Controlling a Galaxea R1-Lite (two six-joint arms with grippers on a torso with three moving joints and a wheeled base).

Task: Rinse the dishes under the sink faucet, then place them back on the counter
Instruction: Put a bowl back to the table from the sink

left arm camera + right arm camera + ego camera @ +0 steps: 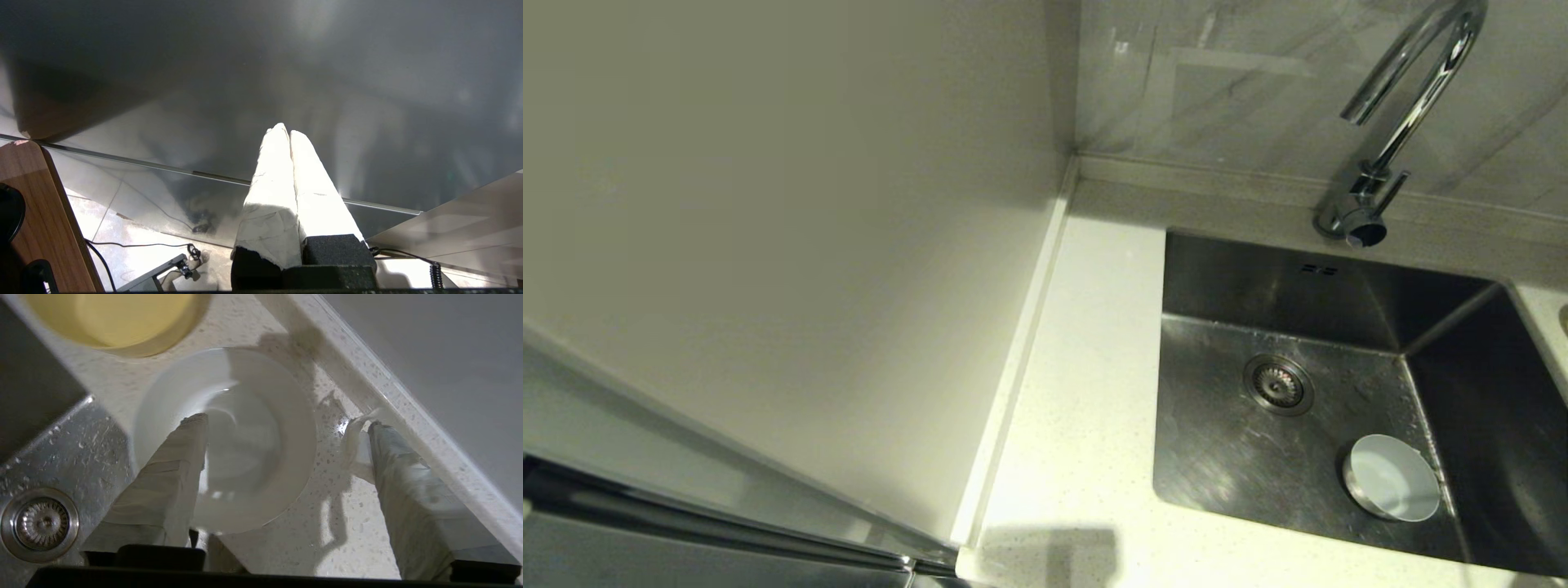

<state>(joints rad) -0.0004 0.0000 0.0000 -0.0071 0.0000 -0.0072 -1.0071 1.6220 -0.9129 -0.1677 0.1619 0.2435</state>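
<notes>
A white bowl (245, 428) sits upright, mouth up, on the speckled cream table (310, 539), between the sink (49, 457) and the raised back edge (392, 400). The right pincer (282, 424) hangs over it released, jaws spread wide: one finger (163, 486) over the bowl's inside, the other outside the rim near the back edge. A yellow bowl (114, 318), cut off by the frame, stands just beside the white one. Another pale bowl (1392, 478) sits upright in the steel basin (1241, 457) (mouth up), near the drain strainer (1278, 384) and below the chrome faucet (1405, 106). The left pincer (289, 132) is parked away from the sink, fingers clenched together, grasping nothing.
</notes>
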